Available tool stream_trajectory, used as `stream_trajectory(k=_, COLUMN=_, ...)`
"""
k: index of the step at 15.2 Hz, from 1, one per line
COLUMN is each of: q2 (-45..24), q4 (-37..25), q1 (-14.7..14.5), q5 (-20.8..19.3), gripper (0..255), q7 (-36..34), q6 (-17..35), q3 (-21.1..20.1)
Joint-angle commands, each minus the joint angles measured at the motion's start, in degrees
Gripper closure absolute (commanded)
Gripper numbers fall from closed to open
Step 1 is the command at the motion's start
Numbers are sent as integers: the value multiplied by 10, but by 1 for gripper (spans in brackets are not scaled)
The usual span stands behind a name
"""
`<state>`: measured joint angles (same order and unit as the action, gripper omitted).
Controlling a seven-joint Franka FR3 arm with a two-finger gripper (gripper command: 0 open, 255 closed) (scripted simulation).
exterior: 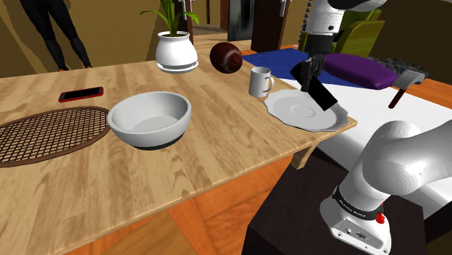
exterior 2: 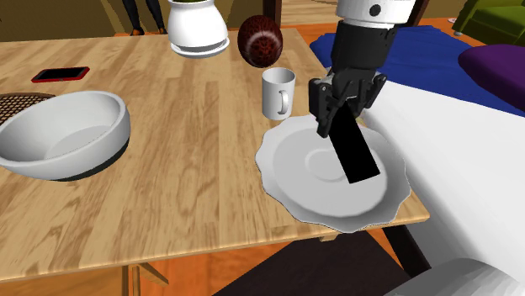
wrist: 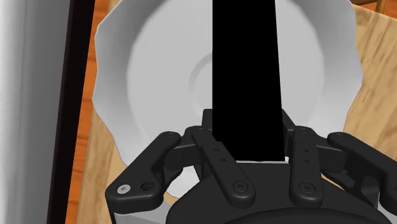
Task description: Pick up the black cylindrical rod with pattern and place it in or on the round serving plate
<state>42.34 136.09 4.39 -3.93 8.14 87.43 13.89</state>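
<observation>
Your gripper [exterior 2: 341, 105] was clamped on the rod [exterior 2: 353, 151], fingers pinching its upper end. The rod showed as a flat, plain black bar, tilted, with its lower end over the plate [exterior 2: 294, 181] centre well; you couldn't tell if it touched. Plate was white, round, smooth, with a scalloped rim, at the wood-grain table [exterior 2: 193, 151] corner nearest your stand. A plain white handled mug [exterior 2: 278, 91] sat just beside the plate's rim.

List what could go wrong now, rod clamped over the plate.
1. The rod hangs tilted, the gripper holding its upper end; released so, it may tip and roll off the shallow plate.
2. The plate sits at the table edge, so a rolling rod could fall off.
</observation>
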Motion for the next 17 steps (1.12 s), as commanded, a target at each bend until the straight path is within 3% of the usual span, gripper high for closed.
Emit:
stream_trajectory(k=1, q2=3, q4=17, q1=1, q5=-1, gripper=255, q7=0, q6=15, q3=1)
stream_trajectory(k=5, q2=6, q4=51, q1=3, q5=-5, gripper=255, q7=2, q6=46, q3=5)
stream_trajectory(k=12, q2=6, q4=51, q1=3, q5=-5, gripper=255, q7=2, q6=46, q3=5)
stream_trajectory(k=13, q2=6, q4=51, q1=3, q5=-5, gripper=0, q7=2, q6=46, q3=5)
stream_trajectory(k=17, q2=6, q4=51, q1=3, q5=-5, gripper=0, q7=2, q6=46, q3=5)
